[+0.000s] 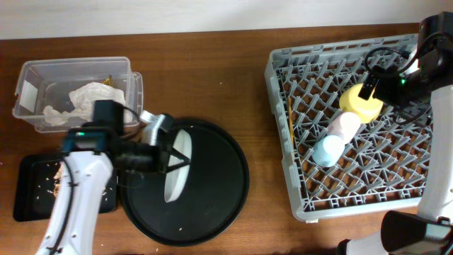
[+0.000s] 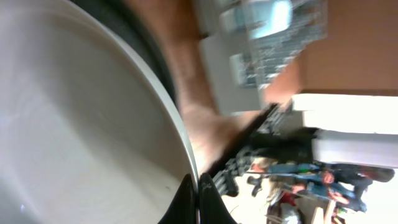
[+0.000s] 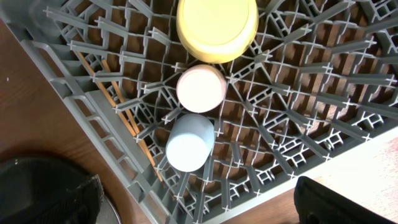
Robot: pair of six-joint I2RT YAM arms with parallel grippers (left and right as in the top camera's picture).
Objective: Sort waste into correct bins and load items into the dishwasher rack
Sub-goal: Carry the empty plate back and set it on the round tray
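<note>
Grey plate is clamped by its rim in left gripper and held on edge above round black tray, likely so it can be laid down there. Right gripper is parked over racked yellow bowl, fingers apparently spread; the view is partial.

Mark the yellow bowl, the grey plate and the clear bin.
yellow bowl (image 3: 217, 25), right wrist view, middle of the bowl.
grey plate (image 2: 81, 124), left wrist view, on its broad face.
clear bin (image 1: 71, 63), overhead view, on its far rim.
</note>
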